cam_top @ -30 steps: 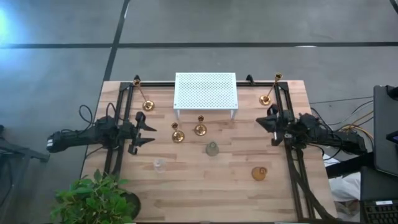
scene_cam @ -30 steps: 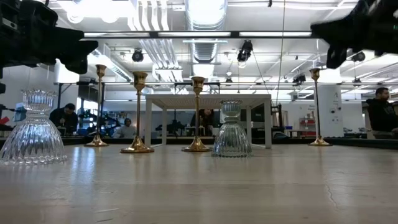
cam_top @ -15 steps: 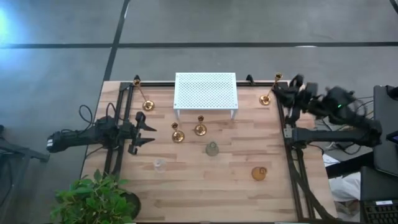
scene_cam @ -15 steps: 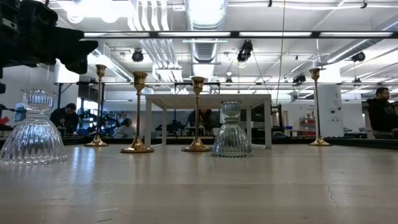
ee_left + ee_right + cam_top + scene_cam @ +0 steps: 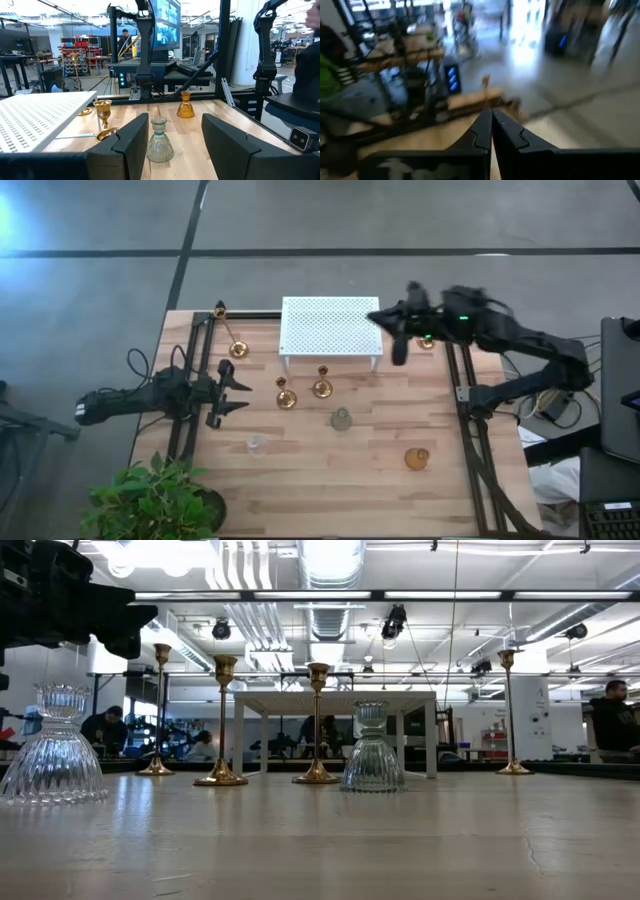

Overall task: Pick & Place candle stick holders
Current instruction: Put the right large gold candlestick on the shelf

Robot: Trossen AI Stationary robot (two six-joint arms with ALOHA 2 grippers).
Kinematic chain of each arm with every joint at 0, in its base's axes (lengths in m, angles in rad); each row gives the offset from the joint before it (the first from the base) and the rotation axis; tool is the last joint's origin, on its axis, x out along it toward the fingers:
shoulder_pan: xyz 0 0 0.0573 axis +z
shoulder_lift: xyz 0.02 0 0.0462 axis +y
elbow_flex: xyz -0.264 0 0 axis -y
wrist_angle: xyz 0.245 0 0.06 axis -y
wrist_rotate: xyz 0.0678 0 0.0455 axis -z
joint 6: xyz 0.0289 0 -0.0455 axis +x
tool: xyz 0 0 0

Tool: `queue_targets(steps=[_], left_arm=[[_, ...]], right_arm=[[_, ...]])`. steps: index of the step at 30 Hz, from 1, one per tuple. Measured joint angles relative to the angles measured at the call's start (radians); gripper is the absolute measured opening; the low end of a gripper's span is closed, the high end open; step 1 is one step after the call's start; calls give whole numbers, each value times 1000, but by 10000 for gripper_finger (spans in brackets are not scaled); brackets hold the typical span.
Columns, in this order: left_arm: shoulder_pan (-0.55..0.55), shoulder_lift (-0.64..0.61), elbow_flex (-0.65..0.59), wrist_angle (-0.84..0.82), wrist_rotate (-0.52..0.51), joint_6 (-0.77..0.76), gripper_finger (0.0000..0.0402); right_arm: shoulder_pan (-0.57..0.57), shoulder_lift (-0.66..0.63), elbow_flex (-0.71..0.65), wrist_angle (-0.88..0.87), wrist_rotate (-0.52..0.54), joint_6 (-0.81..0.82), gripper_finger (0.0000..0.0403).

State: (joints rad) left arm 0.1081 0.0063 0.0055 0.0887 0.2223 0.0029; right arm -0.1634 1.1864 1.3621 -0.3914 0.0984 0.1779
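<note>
Fingers (image 5: 492,132) of the right gripper (image 5: 397,345) are clenched empty just beside the white perforated stand (image 5: 330,326), while the left gripper's (image 5: 232,393) spread fingers (image 5: 131,137) frame the grey-green glass holder (image 5: 159,148).

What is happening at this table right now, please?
A two-armed robot is sorting candle stick holders, but nothing is held yet. The right claw, shut and empty, is up over the far right of the table beside the white perforated stand. The left claw waits open at the left edge. Two short brass holders stand in front of the stand, the grey-green glass holder and the amber glass holder nearer the front.
</note>
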Motion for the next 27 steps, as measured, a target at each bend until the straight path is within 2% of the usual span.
queue_targets(steps=[3, 5, 9, 14, 18, 20, 22, 27], left_arm=[[0, 0, 0, 0, 0, 0, 190], [0, 0, 0, 0, 0, 0, 190], [0, 0, 0, 0, 0, 0, 190], [0, 0, 0, -1, 0, 0, 190], [0, 0, 0, -1, 0, 0, 190], [0, 0, 0, 0, 0, 0, 190], [0, 0, 0, -1, 0, 0, 190], [0, 0, 0, -1, 0, 0, 190]], right_arm=[[40, 34, -50, -122, 9, 114, 8], [98, 18, -89, -186, 109, 183, 8], [283, -97, -153, -259, 422, 353, 8], [576, -203, -240, -265, 858, 544, 8], [728, -224, -318, -264, 1106, 681, 8], [762, -211, -363, -265, 1184, 765, 8], [773, -190, -405, -265, 1215, 825, 8], [761, -124, -499, -265, 1216, 863, 8]])
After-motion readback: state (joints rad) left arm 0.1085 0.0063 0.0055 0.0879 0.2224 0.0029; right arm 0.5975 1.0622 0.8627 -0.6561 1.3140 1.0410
